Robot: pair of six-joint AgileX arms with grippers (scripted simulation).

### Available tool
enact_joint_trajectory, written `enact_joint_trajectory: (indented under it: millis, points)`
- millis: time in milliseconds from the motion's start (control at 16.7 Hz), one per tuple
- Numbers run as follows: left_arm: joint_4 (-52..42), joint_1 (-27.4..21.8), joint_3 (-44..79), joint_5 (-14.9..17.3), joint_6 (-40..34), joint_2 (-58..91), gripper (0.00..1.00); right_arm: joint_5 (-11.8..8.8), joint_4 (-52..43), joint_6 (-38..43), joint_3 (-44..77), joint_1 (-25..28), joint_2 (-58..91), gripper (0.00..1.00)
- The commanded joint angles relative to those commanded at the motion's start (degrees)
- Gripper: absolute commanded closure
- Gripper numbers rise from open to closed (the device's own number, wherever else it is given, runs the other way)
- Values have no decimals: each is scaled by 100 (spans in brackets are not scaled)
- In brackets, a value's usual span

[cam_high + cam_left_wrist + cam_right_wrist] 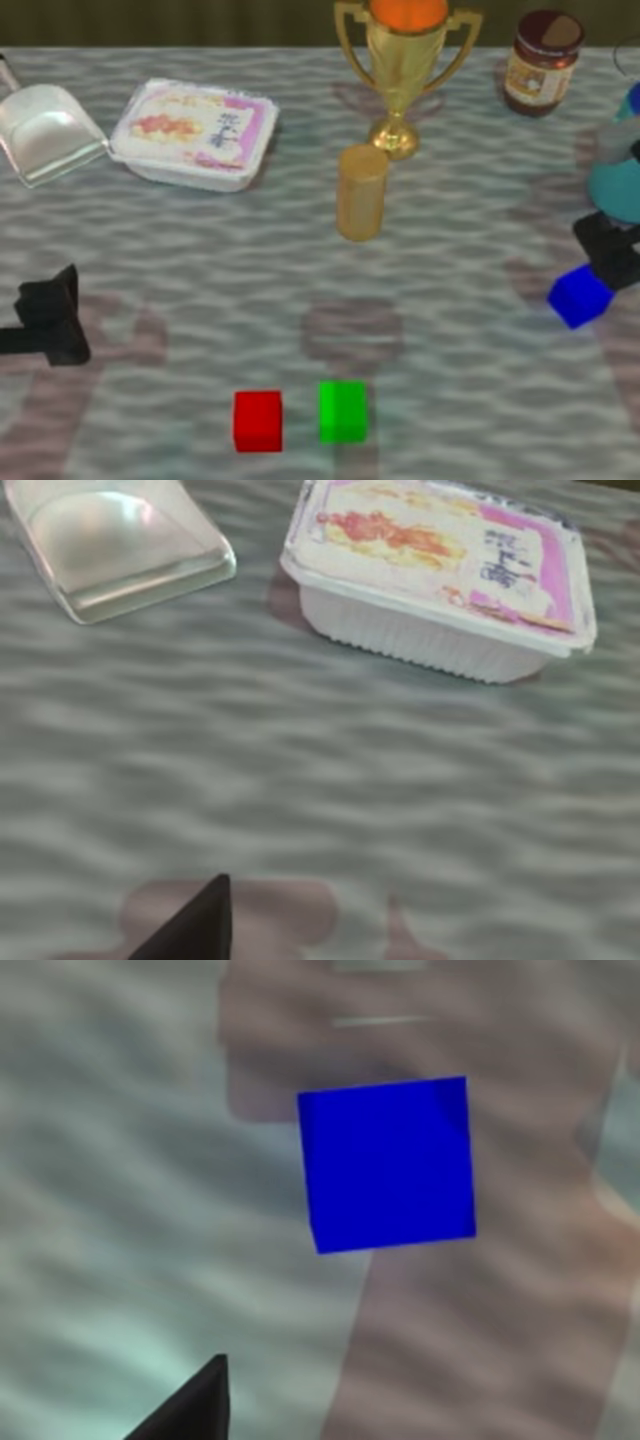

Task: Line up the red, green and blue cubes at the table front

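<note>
The red cube point(258, 420) and the green cube point(343, 411) sit side by side near the table's point(470, 400) front edge, a small gap between them. The blue cube point(579, 297) lies far to the right, turned a little askew. My right gripper point(606, 262) hovers just behind and above it. In the right wrist view the blue cube point(388, 1163) lies ahead of one dark fingertip point(203, 1405), with nothing between the jaws. My left gripper point(52, 318) is parked at the left edge; its fingertip point(200, 930) hangs over bare table.
A tan cylinder point(361, 192) stands mid-table, in front of a gold trophy point(405, 70). A jar point(541, 62) is at the back right. A sealed food tray point(195, 133) and a clear scoop point(45, 130) lie at the back left.
</note>
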Motion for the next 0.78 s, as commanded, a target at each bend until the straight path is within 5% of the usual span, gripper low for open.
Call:
enact_joint_trajectory:
  millis: [360,780]
  points:
    - [1279,968,-1433,59,1147,-2245,0,-19,-974,-271,1426,196,1814,0]
    - [1521,1139,-1656,78,1361,-2622,0,-27,-1131,-319,1690,230,2138,0]
